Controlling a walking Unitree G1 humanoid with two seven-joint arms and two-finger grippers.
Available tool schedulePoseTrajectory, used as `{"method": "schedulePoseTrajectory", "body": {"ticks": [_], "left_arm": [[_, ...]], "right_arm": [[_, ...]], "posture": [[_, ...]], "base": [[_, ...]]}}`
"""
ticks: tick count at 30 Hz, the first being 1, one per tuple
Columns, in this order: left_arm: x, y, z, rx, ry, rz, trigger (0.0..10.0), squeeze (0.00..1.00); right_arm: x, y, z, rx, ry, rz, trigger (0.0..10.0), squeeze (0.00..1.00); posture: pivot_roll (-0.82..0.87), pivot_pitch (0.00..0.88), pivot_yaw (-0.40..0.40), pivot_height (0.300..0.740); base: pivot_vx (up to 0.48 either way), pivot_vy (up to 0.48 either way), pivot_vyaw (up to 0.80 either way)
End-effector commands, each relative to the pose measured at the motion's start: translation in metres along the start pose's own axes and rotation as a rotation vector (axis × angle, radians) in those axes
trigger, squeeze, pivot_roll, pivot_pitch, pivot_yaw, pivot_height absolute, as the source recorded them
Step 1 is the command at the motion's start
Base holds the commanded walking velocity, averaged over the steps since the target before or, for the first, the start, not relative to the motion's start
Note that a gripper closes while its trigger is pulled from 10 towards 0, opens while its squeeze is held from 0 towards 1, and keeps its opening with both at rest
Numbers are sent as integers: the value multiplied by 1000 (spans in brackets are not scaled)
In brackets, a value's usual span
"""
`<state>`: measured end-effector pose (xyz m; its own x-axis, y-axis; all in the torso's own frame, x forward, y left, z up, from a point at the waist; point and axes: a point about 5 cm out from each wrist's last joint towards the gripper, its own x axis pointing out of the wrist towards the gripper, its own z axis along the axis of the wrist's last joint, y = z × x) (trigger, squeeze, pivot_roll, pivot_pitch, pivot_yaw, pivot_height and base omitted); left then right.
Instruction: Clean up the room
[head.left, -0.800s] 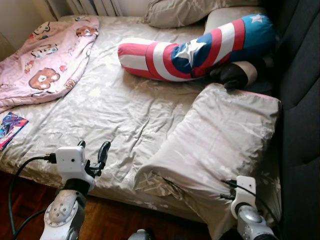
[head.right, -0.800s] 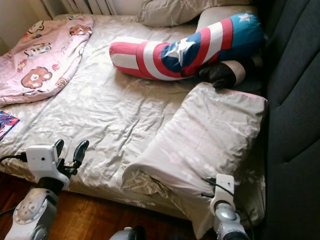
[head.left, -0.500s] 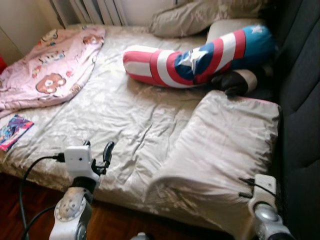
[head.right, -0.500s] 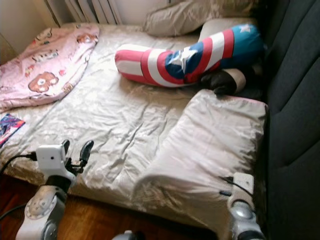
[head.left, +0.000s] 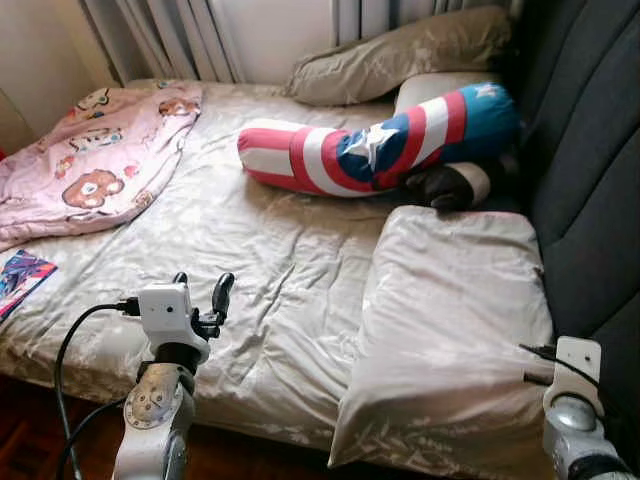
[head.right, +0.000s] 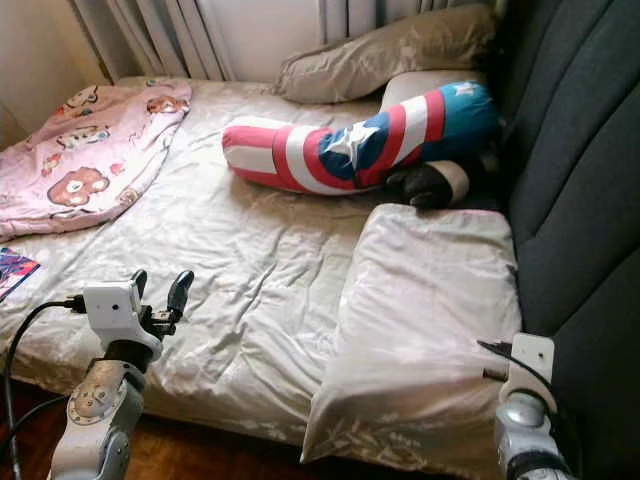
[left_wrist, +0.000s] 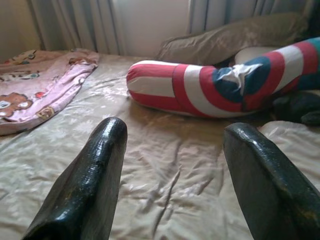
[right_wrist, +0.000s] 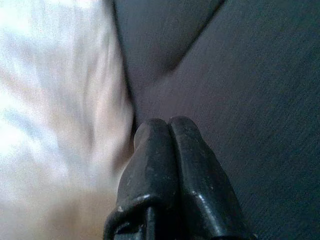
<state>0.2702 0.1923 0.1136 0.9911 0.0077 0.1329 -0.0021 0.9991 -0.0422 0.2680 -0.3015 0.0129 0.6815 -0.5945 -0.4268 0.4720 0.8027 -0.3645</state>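
I have the left hand (left_wrist: 172, 185) raised over the near edge of the bed (head.left: 250, 260), its fingers (left_wrist: 90, 180) spread apart and grasping nothing. My right hand (right_wrist: 170, 150) is clenched, fingertips pressed together, down between the grey pillow (head.left: 455, 330) and the dark headboard (head.left: 590, 180). That pillow lies flat at the bed's right side, with the striped star bolster (head.left: 370, 145) beyond it and the pink blanket (head.left: 95, 145) far left.

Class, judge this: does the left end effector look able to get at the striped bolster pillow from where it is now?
Probably yes: the left end effector is open, aimed at the striped bolster pillow, with bare bedsheet between; reach uncertain.
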Motion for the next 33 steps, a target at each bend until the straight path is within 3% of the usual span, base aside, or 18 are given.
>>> {"method": "schedulePoseTrajectory", "body": {"ticks": [1, 2, 3, 4, 7, 8, 9, 13, 17, 20, 21, 22, 24, 25, 26, 27, 33], "left_arm": [[1, 2, 1, 12, -8, 7, 10000, 0], [1, 2, 0, 12, -8, 7, 10000, 0], [1, 2, 0, 12, -9, 7, 10000, 0], [1, 2, 0, 12, -9, 7, 10000, 0], [2, 2, -1, 11, -12, 6, 10000, 0], [2, 2, -2, 10, -11, 6, 10000, 0], [2, 2, -4, 7, -6, 7, 10000, 0], [2, 5, -17, -15, 41, 25, 10000, 0], [-2, 11, -41, 11, 137, 44, 10000, 0], [-12, 22, -71, 39, 274, 89, 10000, 0], [-21, 25, -91, 51, 392, 86, 10000, 0], [-21, 25, -91, 51, 392, 86, 10000, 0], [-38, 26, -117, 62, 542, 75, 10000, 0], [-38, 26, -117, 62, 542, 75, 10000, 0], [-52, 25, -132, 76, 618, 69, 10000, 0], [-52, 25, -132, 76, 618, 69, 10000, 0], [-74, 15, -156, 61, 769, 62, 10000, 0]], "right_arm": [[0, 2, 4, -10, -26, 9, 10000, 0], [-1, 5, 5, -17, -34, 16, 10000, 0], [-1, 6, 6, -14, -39, 16, 10000, 631], [-1, 8, 7, -6, -48, 20, 10000, 910], [-3, 16, 14, -26, -97, 58, 10000, 886], [-4, 22, 18, -21, -125, 94, 10000, 298], [-8, 33, 24, -12, -172, 180, 10000, 0], [-23, 70, 20, 19, -174, 474, 10000, 0], [-31, 81, 5, -3, -122, 537, 10000, 0], [-36, 86, -10, 4, -74, 562, 10000, 0], [-40, 88, -17, 1, -49, 582, 10000, 0], [-40, 88, -17, 1, -49, 582, 10000, 0], [-44, 91, -28, -18, -10, 603, 10000, 0], [-44, 91, -28, -18, -10, 603, 10000, 0], [-46, 88, -42, -59, 41, 575, 10000, 0], [-46, 88, -42, -59, 41, 575, 10000, 0], [-52, 65, -85, 23, 231, 450, 10000, 0]], "posture": [[29, 7, 11, 740], [30, 7, 11, 740], [30, 7, 11, 740], [30, 7, 11, 740], [35, 2, 8, 740], [34, 0, 8, 740], [33, 0, 7, 740], [28, 0, 6, 740], [32, 0, 5, 740], [31, 0, 6, 740], [28, 0, 6, 740], [28, 0, 6, 740], [31, 0, 1, 740], [31, 0, 1, 740], [24, 0, -2, 740], [24, 0, -2, 740], [39, 0, 18, 740]], "base": [[0, 0, 0], [0, 0, 0], [0, 0, 0], [0, 0, 0], [0, 0, 0], [0, 0, 0], [0, 0, 0], [0, 0, 0], [0, 0, 0], [0, 0, 0], [0, 0, 0], [0, 0, 0], [0, 0, 0], [0, 0, 0], [0, 0, 0], [0, 0, 0], [0, 0, 0]]}}
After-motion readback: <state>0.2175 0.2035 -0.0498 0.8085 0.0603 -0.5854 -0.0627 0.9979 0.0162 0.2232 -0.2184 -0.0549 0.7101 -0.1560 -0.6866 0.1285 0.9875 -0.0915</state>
